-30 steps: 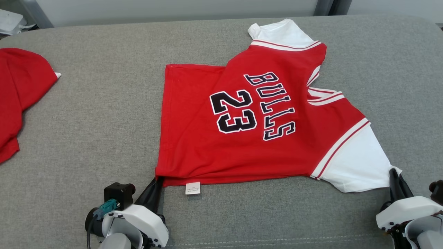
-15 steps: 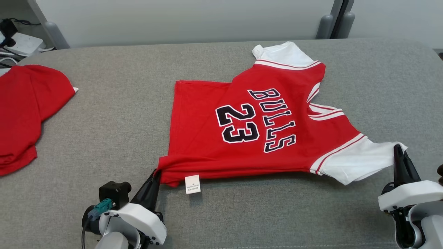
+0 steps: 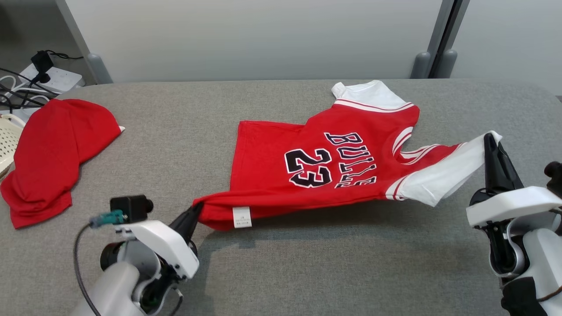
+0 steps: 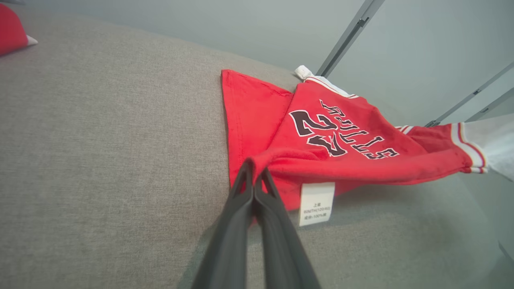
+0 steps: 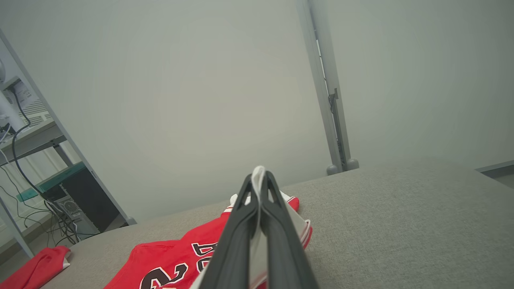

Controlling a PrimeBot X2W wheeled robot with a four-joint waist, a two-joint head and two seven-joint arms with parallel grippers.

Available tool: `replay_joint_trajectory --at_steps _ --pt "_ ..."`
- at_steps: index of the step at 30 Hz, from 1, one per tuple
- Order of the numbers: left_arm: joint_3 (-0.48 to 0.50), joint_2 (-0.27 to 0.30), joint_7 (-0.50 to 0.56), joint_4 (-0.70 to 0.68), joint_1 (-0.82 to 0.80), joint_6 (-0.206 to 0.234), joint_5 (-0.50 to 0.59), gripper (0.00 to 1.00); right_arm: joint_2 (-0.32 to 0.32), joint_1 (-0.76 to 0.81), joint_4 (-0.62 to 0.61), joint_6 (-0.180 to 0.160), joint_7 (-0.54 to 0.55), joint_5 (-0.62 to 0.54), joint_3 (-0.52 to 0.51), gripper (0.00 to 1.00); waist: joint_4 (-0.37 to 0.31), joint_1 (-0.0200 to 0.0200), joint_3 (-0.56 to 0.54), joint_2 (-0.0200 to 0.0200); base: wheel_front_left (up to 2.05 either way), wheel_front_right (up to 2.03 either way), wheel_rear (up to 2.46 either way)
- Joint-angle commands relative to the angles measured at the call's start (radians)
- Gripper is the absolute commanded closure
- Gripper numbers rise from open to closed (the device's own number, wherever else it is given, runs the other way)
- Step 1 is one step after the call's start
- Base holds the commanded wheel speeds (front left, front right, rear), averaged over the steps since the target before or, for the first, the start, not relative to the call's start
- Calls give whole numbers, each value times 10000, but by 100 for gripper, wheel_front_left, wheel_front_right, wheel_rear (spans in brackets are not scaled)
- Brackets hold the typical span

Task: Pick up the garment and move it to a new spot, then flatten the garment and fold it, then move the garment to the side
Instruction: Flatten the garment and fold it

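The garment [image 3: 281, 171] is a red "BULLS 23" jersey with white sleeves, on the grey padded table [image 3: 272, 267]. Its near edge hangs lifted while its far part still rests on the cloth surface. My left gripper [image 3: 198, 207] is shut on the red hem corner, beside a white care label [image 3: 242, 217]. In the left wrist view the left gripper [image 4: 254, 170] pinches that red corner of the garment [image 4: 321, 136]. My right gripper [image 3: 490, 138] is shut on the white sleeve tip, raised at the right. The right gripper [image 5: 259, 176] shows white cloth between its fingers, with the garment [image 5: 172, 261] below.
A second red garment [image 3: 52, 153] lies crumpled at the table's left end, next to a pale basket [image 3: 6, 142]. Cables and a power strip [image 3: 48, 77] sit behind the back left corner. A grey wall and posts [image 3: 441, 44] stand beyond the far edge.
Both grippers have risen, lifting the jersey's near hem and white sleeve off the table. The head camera has tilted up, showing more wall.
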Motion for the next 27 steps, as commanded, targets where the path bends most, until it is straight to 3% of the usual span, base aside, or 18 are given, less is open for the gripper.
replay_joint_trajectory --at_steps 1,4,5,10,19,22,27 --pt "268 602 585 -534 -756 2 -885 100 -183 -483 -167 -2 -104 47 345 100 77 0 -47 -1 0 0 0" --pt "224 1072 1395 -982 -1072 2 -1828 100 -222 -765 -129 -2 -104 116 529 100 130 0 -64 -1 0 0 0" --pt "247 1510 1956 -1420 -1420 2 -2516 100 -269 -1086 -124 -2 -104 163 749 100 176 0 -72 -1 0 0 0" --pt "684 2217 2306 -2191 -2486 2 -3551 100 -414 -2119 -301 -2 -104 236 997 100 224 0 -187 -1 0 0 0" --pt "1056 2973 2323 -2785 -4002 9 -3558 100 -867 -3528 -836 -2 146 320 1146 100 250 0 -366 -1 0 0 0" --pt "692 3038 3024 -2643 -3806 84 -3617 100 -1044 -3269 -899 -2 1112 415 1545 100 269 0 -170 -1 0 0 0" --pt "-257 3003 5068 -2047 -2942 176 -4158 100 -1458 -2528 -1049 -2 3766 1167 2723 100 187 0 694 -1 0 0 0"
